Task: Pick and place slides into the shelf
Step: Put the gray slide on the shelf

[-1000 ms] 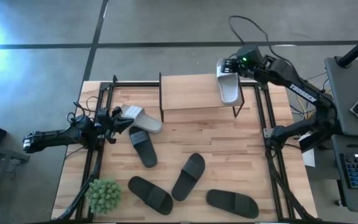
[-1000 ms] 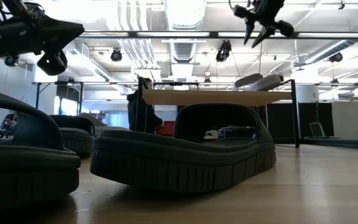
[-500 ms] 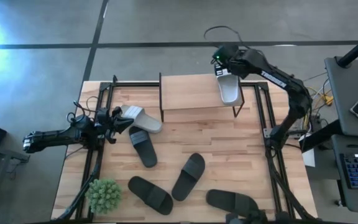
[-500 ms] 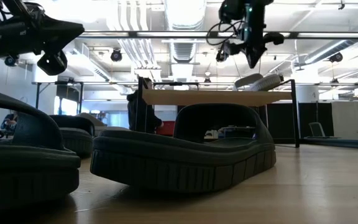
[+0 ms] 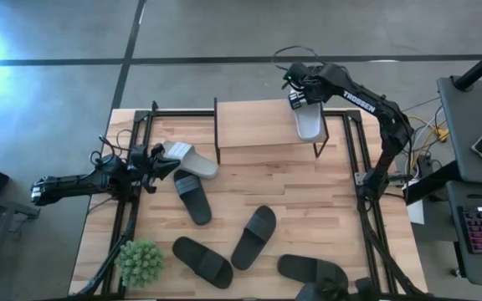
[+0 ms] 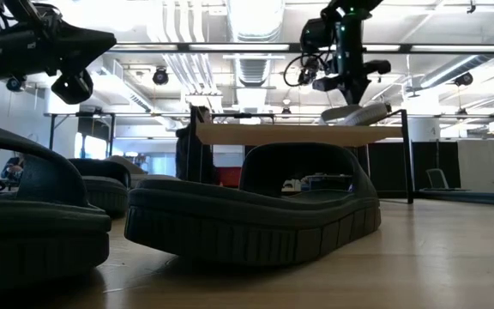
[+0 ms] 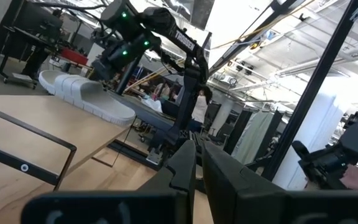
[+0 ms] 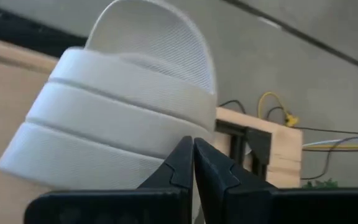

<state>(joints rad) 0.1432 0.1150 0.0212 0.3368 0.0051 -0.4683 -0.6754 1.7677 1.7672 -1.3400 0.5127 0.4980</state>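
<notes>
The right arm reaches from the right side far across to the back of the desk, bent at the elbow. Its hand (image 5: 294, 94) hangs up high with its two dark fingers (image 8: 191, 163) pressed tight together, holding nothing. The left arm is held up high and stretched out flat along the left side of the desk, pointing inward. Its hand (image 5: 151, 159) has its fingers (image 7: 194, 163) pressed tight together too, with nothing seen between them.

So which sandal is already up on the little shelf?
The white slide by the right hand. It lies on the shelf; every other one is on the table.
</notes>
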